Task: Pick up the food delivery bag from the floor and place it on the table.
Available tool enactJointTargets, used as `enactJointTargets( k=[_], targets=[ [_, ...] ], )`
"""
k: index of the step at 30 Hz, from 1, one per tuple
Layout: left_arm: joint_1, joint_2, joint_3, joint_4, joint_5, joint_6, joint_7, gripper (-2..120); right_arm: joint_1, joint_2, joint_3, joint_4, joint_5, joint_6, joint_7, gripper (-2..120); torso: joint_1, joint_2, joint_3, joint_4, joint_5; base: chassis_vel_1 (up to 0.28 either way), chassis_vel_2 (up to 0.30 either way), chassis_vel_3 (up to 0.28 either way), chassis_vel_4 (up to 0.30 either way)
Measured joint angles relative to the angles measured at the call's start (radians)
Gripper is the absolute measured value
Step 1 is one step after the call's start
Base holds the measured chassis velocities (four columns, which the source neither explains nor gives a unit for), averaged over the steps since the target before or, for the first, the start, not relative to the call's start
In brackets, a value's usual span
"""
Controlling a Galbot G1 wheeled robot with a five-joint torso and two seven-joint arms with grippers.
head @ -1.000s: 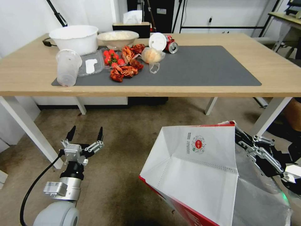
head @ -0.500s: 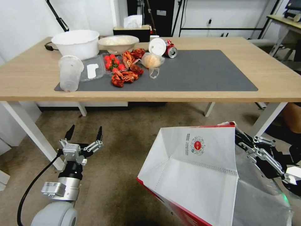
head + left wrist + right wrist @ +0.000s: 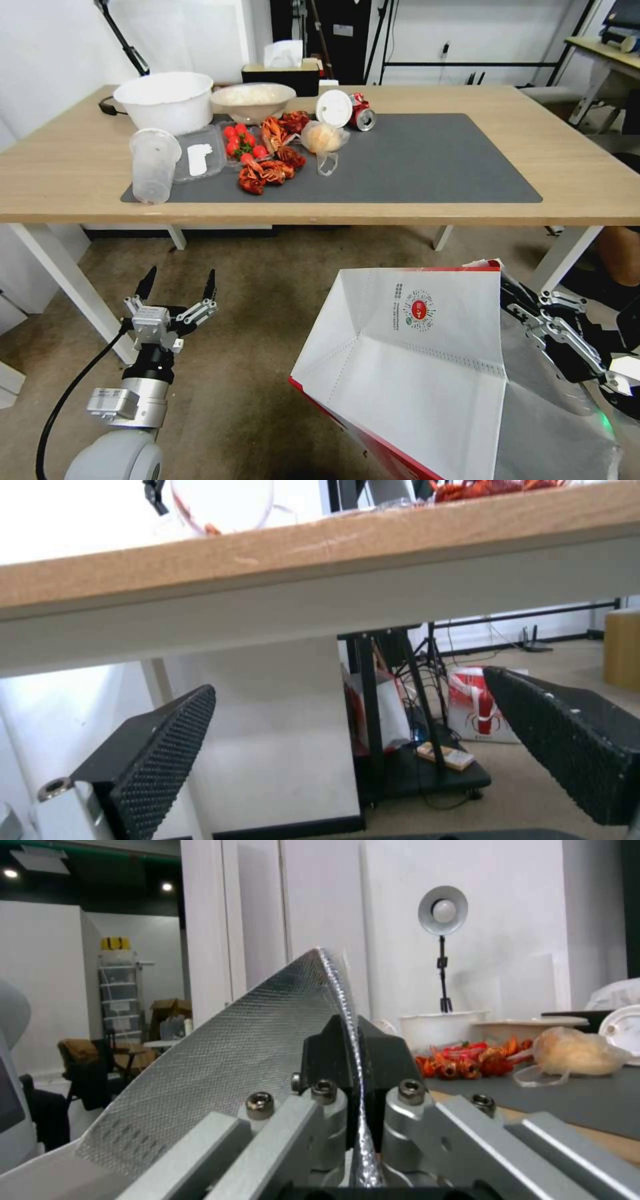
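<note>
Foil-lined food delivery bag (image 3: 413,373) (right end effector (image 3: 353,1075) pinching) faces cluttered table (image 3: 580,167).

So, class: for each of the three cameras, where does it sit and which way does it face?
Head: high, looking down at table, floor, both end effectors; left open, right on food delivery bag.
Left wrist: low, facing under the table edge, between its fingers.
Right wrist: at tabletop height, facing the bag's foil edge.
Shared: crayfish.
</note>
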Motion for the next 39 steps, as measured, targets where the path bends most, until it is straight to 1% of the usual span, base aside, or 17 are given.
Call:
enactJointTargets(
  k=[8, 11, 13, 20, 24, 31, 36, 39],
  targets=[
    [0.004, 0.001, 0.001, -0.01, 0.004, 0.01, 0.003, 100, 0.001, 0.006, 0.001, 0.01, 0.002, 0.001, 0.004, 0, 0.011, 0.031, 0.019, 0.0, 0.0, 0.0, 0.0, 0.0, 0.0],
    [0.007, 0.002, 0.001, -0.016, 0.005, 0.013, 0.003, 100, 0.001, 0.008, -0.002, 0.013, 0.002, 0.001, 0.006, 0, 0.017, 0.049, 0.031, 0.0, 0.0001, 0.0, 0.0, 0.0, 0.0],
    [0.007, 0.002, 0.001, -0.016, 0.005, 0.013, 0.003, 100, 0.001, 0.008, -0.002, 0.013, 0.002, 0.001, 0.006, 0, 0.018, 0.051, 0.033, -0.0001, 0.0, 0.0, 0.0, 0.0, 0.0],
    [0.009, 0.0, -0.001, -0.021, 0.006, 0.015, 0.003, 100, 0.003, 0.01, -0.008, 0.017, 0.001, 0.0, 0.008, 0, 0.032, 0.089, 0.056, 0.0, -0.0001, 0.0, 0.0, 0.0, 0.0],
    [0.006, 0.001, -0.002, -0.02, 0.006, 0.016, 0.003, 100, 0.003, 0.011, -0.008, 0.017, 0.001, 0.0, 0.008, 0, 0.036, 0.098, 0.062, 0.0, 0.0, 0.0, 0.0, 0.0, 0.0],
    [0.007, -0.002, -0.002, -0.02, 0.009, 0.021, 0.002, 100, 0.007, 0.018, -0.015, 0.016, -0.002, 0.0, 0.005, 0, 0.049, 0.131, 0.082, 0.0, 0.0, 0.0, 0.0, 0.0, 0.0],
    [0.007, -0.001, -0.002, -0.022, 0.009, 0.02, 0.002, 100, 0.008, 0.018, -0.015, 0.016, -0.002, 0.0, 0.005, 0, 0.055, 0.147, 0.091, 0.0, 0.0, 0.0, 0.0, 0.0, 0.0],
    [0.007, -0.001, -0.001, -0.026, 0.009, 0.02, 0.001, 100, 0.005, 0.018, -0.01, 0.015, -0.002, 0.0, 0.001, 0, 0.062, 0.165, 0.103, 0.0, 0.0, 0.0, 0.0, 0.0, 0.0]
  ],
)
